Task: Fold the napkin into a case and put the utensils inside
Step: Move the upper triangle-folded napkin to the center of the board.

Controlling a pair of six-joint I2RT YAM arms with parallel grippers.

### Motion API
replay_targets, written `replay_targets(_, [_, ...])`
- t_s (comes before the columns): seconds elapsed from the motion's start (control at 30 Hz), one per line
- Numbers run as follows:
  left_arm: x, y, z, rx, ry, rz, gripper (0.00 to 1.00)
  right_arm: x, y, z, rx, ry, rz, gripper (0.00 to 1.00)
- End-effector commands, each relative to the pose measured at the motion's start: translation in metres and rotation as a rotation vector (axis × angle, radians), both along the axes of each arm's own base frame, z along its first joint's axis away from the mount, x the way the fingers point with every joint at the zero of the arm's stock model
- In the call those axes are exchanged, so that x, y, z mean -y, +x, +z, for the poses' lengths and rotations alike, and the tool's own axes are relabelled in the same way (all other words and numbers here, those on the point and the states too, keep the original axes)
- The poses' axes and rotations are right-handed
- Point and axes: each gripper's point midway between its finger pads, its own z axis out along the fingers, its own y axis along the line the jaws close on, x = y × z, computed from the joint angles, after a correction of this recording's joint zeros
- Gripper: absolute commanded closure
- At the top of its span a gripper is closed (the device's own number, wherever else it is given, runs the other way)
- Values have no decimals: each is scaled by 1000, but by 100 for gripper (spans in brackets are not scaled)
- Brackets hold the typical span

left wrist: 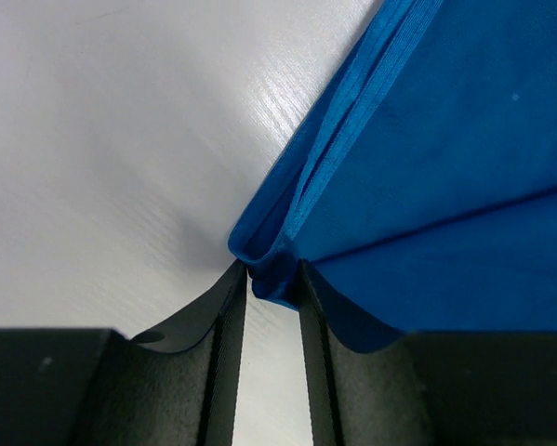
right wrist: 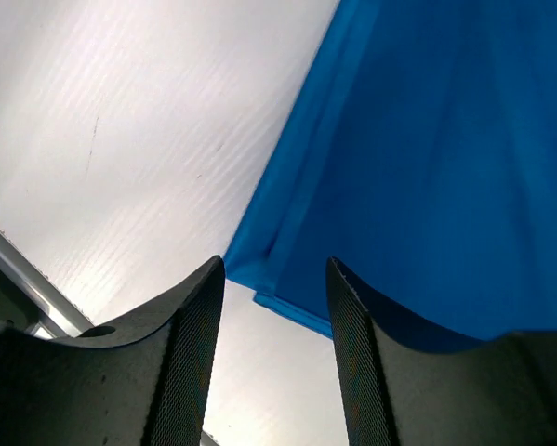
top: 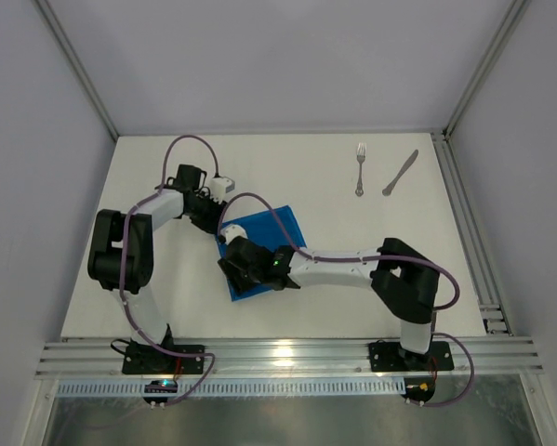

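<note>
The bright blue napkin point(top: 269, 228) lies folded in layers left of the table's middle. My left gripper point(top: 213, 223) is at its far left corner. In the left wrist view the fingertips of that gripper point(left wrist: 271, 269) are closing around the bunched corner of the napkin point(left wrist: 445, 167). My right gripper point(top: 233, 269) is at the near left corner. Its jaws point(right wrist: 276, 265) stand open, and the flat corner of the napkin point(right wrist: 427, 167) lies just beyond the tips, untouched. Of the utensils, the fork point(top: 360, 169) and the knife point(top: 400, 173) lie side by side at the far right, well away from both arms.
An aluminium rail point(top: 278, 353) runs along the near edge, and another rail point(top: 464, 223) follows the right side. White walls enclose the table on the left, the back and the right. The right arm point(top: 352, 269) stretches across the near half of the white table.
</note>
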Motion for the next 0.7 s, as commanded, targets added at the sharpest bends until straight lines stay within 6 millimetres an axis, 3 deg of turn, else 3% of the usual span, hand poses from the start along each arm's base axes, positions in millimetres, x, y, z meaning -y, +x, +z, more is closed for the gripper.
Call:
replay_targets(0.0, [3,9,6,29,-23,-19,71,-15,-5,3,26,-30,10,48])
replay_targets(0.37, [2,4,5,27,-22,-19,84,-37,-18,-8,-7,-33,25,33])
replay_targets(0.57, [-14,0,6,7,-11,31,89,-26,-21,-31,-12,-135,17,36])
replay_targets(0.67, [-25,-6,8,-11,-11,64,91,-17,-22,-39,-15,-167,13,46])
